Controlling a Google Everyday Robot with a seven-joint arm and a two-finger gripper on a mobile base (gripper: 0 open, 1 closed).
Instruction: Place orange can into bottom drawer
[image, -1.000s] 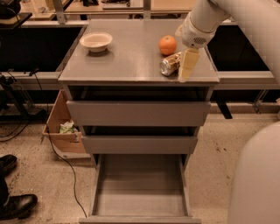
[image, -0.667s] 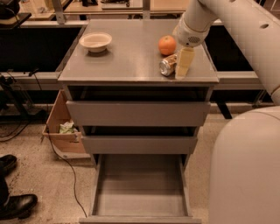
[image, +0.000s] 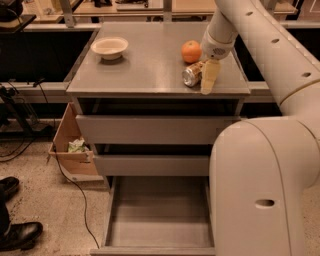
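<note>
A flat grey metal tabletop (image: 145, 70) sits on top of a set of drawers in the middle of the frame. The small orange-gold drink can with shiny silver ends (image: 192, 74) lies on its side near the right front edge of the tabletop. A round orange fruit (image: 191, 51) sits just behind the can. A small white bowl (image: 109, 47) is well apart from them, at the back left of the tabletop.

The big white robot arm (image: 265, 50) comes down from the upper right. Its cream hand (image: 207, 80) is right at the can, touching its right side. I cannot tell if the hand is spread or pinching the can.

Under the tabletop are two grey drawers with tall plain fronts (image: 155, 129). Below them, at the bottom of the frame, the wide grey bottom drawer with a flat floor (image: 157, 220) is pulled out.

A brown cardboard box (image: 70, 150) stands on the floor to the left, and a black shoe (image: 20, 234) is in the lower left corner.
</note>
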